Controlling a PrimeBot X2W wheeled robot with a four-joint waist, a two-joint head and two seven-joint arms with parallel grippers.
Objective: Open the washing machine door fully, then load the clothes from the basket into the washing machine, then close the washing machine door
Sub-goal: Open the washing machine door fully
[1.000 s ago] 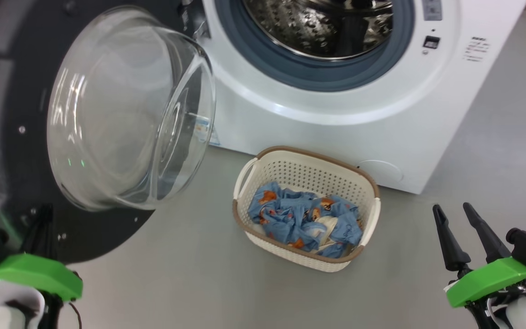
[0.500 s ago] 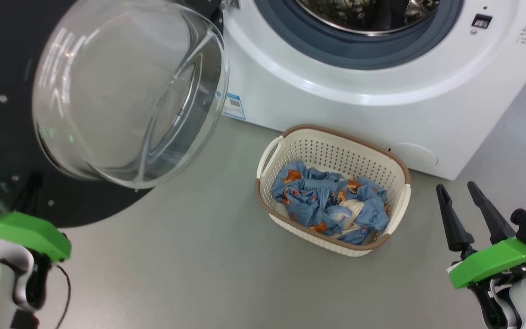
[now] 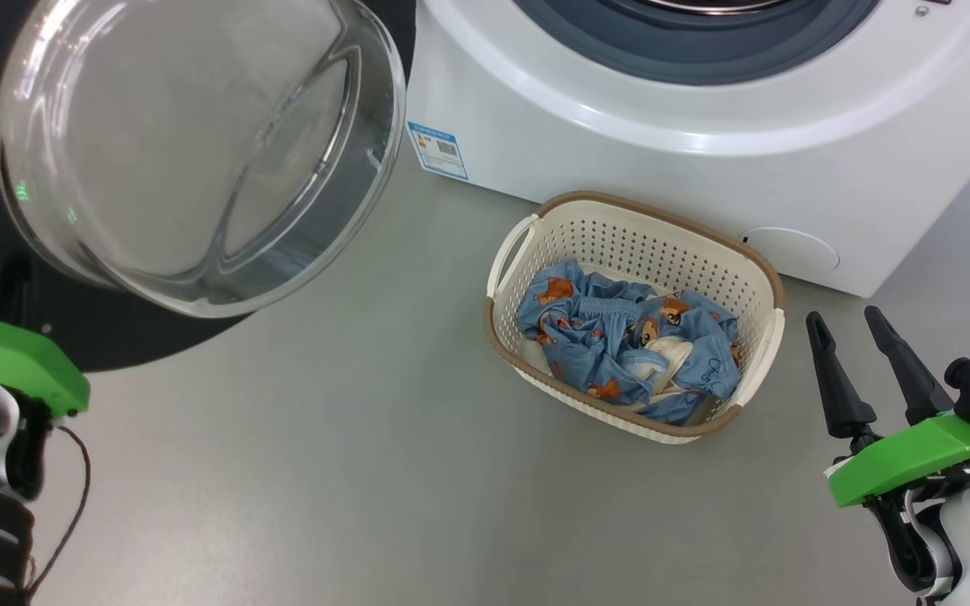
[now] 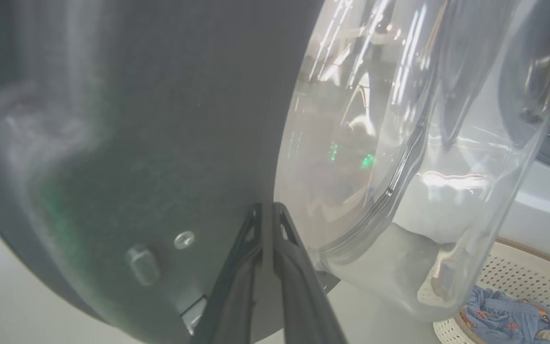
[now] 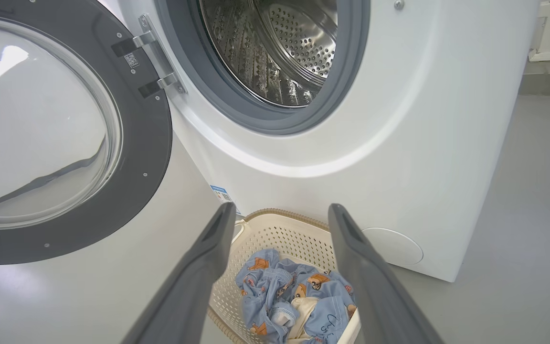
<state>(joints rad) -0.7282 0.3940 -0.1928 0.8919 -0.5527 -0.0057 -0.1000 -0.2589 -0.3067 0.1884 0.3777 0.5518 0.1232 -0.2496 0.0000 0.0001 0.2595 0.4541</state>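
**Load status: door step judged done, loading not yet begun**

- **Washing machine door** (image 5: 41, 129): swung wide on its metal hinge (image 5: 160, 57), with the inner face and glass bowl (image 3: 190, 143) turned outward, well clear of the opening. I cannot tell whether it is at the limit of its swing.
- **Washing machine** (image 3: 662, 160): the mouth is unobstructed, with the grey gasket (image 5: 280, 122) and perforated steel drum (image 5: 280, 52) exposed. No garment shows in the visible part of the drum.
- **Basket** (image 3: 645, 244): stands on the floor (image 3: 325, 471), just in front of the machine and below its opening.
- **Clothes** (image 3: 620, 345): a blue bear-print bundle with a cream patch, all lying inside the basket. None is lifted.
- **Left end effector** (image 4: 268, 210): pressed together, pinching nothing. Its tips are at the door's dark inner face, just beside the glass bowl. Contact looks likely but is not certain.
- **Right end effector** (image 3: 844, 320): spread and empty, hanging over the floor near the basket's right end. In its wrist view it is aimed toward the basket.
- **Done:** the door opening, judged essentially complete.
- **Outstanding:** the whole transfer of the clothes into the drum, then closing the door.
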